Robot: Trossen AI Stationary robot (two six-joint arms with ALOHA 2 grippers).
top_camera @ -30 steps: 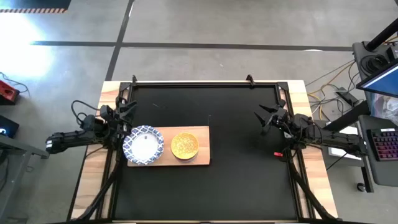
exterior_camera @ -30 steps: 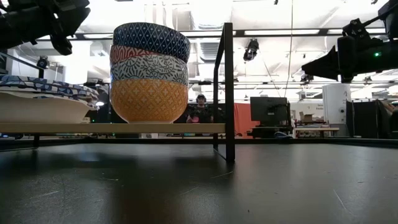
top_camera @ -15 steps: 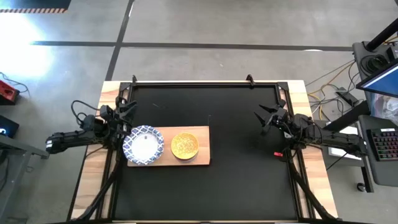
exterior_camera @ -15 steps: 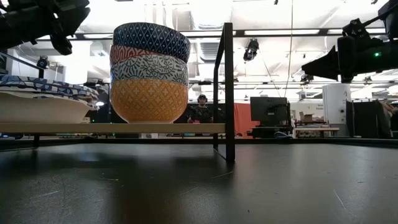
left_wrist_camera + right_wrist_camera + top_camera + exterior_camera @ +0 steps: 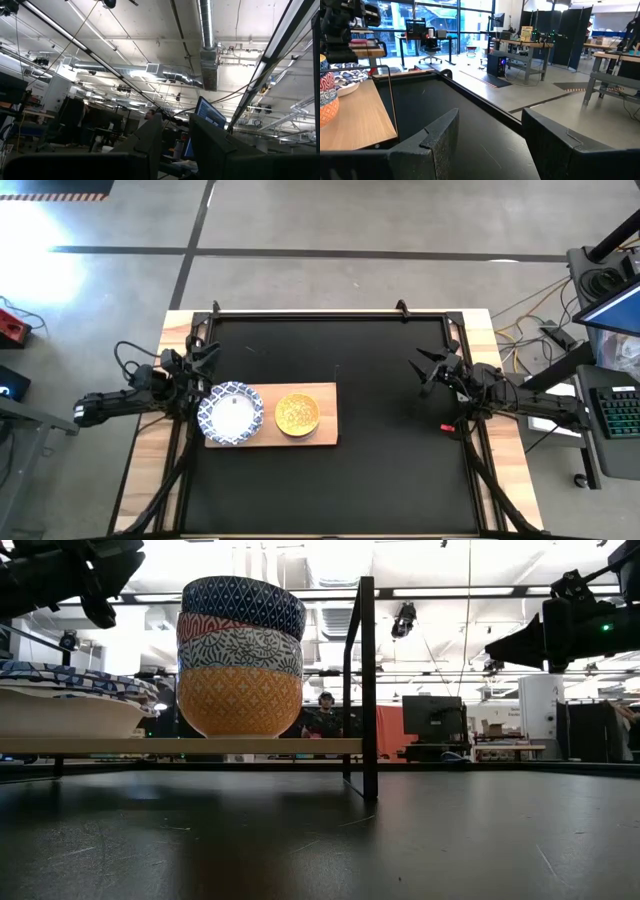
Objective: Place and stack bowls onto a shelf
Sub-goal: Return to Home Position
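The light-wood shelf [image 5: 322, 427] lies left of the table's middle, raised on thin black legs [image 5: 368, 690]. On its left part rests a stack of white bowls with blue patterned rims [image 5: 231, 413] [image 5: 70, 700]. Beside it stands a stack of small bowls [image 5: 297, 413] [image 5: 240, 658], yellow at the bottom and dark blue on top. My left gripper [image 5: 207, 370] [image 5: 176, 150] hovers just left of the shelf, tilted upward, open by a narrow gap and empty. My right gripper [image 5: 428, 372] [image 5: 490, 135] waits at the table's right side, level, wide open and empty.
The black tabletop [image 5: 390, 470] lies bare to the right of and in front of the shelf. A black frame [image 5: 330, 314] runs around the table's edges. Desks, monitors and cables stand beyond the table's right edge [image 5: 610, 410].
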